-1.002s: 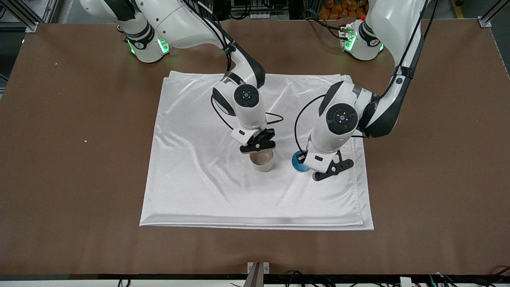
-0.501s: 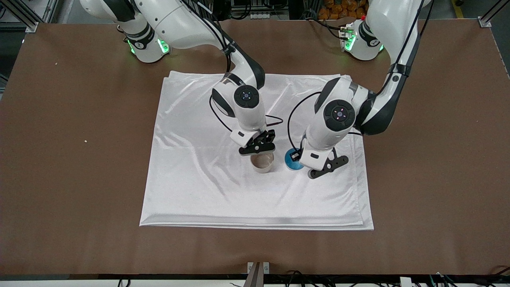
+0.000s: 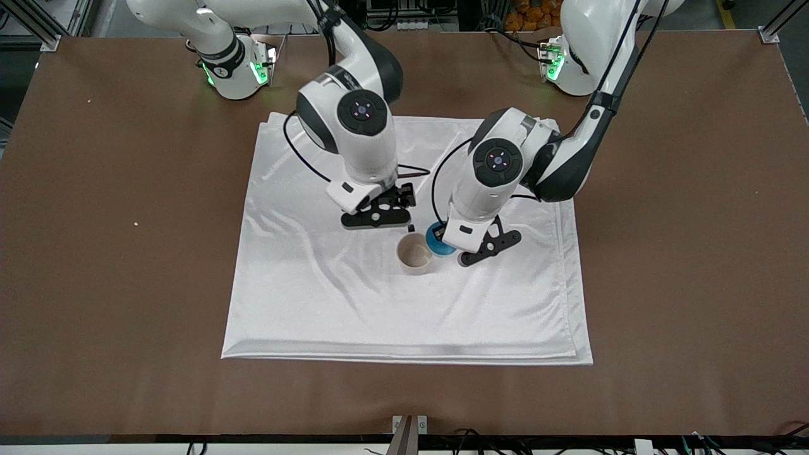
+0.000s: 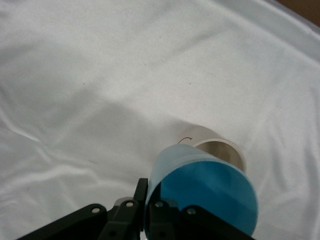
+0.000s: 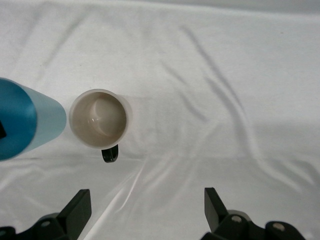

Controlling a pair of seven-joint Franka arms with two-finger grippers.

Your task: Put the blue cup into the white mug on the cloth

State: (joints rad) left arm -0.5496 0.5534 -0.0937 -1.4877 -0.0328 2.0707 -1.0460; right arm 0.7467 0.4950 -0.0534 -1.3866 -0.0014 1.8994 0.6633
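Observation:
The white mug (image 3: 414, 254) stands upright on the cloth (image 3: 316, 303), its small dark handle (image 5: 110, 154) showing in the right wrist view. My left gripper (image 3: 445, 241) is shut on the rim of the blue cup (image 3: 435, 244) and holds it tilted in the air, just beside and partly over the mug. In the left wrist view the blue cup (image 4: 200, 195) fills the foreground, with the mug (image 4: 216, 148) just past it. My right gripper (image 3: 387, 221) is open and empty, raised over the cloth beside the mug. The right wrist view shows the mug (image 5: 98, 118) and the blue cup (image 5: 25, 122) side by side.
The cloth lies in the middle of the brown table (image 3: 682, 253), wrinkled, with folded layers at its edges. Both arms hang close together over the cloth's middle. A metal bracket (image 3: 409, 424) sits at the table edge nearest the front camera.
My right gripper has let go of the mug, opened, and risen away toward its base. My left gripper has carried the blue cup across the cloth to beside the mug.

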